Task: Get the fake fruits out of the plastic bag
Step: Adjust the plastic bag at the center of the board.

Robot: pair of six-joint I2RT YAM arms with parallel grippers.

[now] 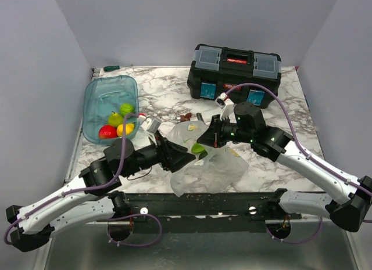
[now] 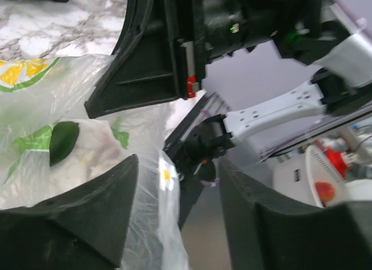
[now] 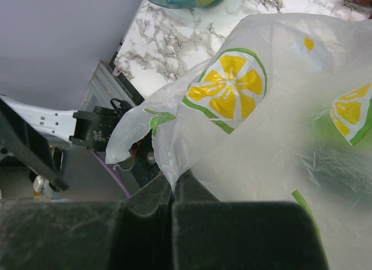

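The plastic bag (image 1: 212,165), clear with lemon prints, lies crumpled at the table's front middle. My right gripper (image 1: 213,136) is shut on a pinch of its film (image 3: 174,165) and holds that edge up. My left gripper (image 1: 181,158) is open at the bag's left side; in the left wrist view (image 2: 177,165) a fold of film (image 2: 157,223) hangs between its jaws, near the left finger. A lime-green fruit (image 1: 199,148) shows in the bag. A dark green fruit (image 2: 63,141) shows through the film. Red (image 1: 107,132), yellow (image 1: 125,129) and lime-green (image 1: 127,108) fruits lie in the teal tub (image 1: 96,99).
A black toolbox (image 1: 235,72) stands at the back right. Small bits of hardware (image 1: 186,117) lie behind the bag. A green-handled tool (image 1: 110,68) lies at the back left corner. The table's front edge runs just below the bag.
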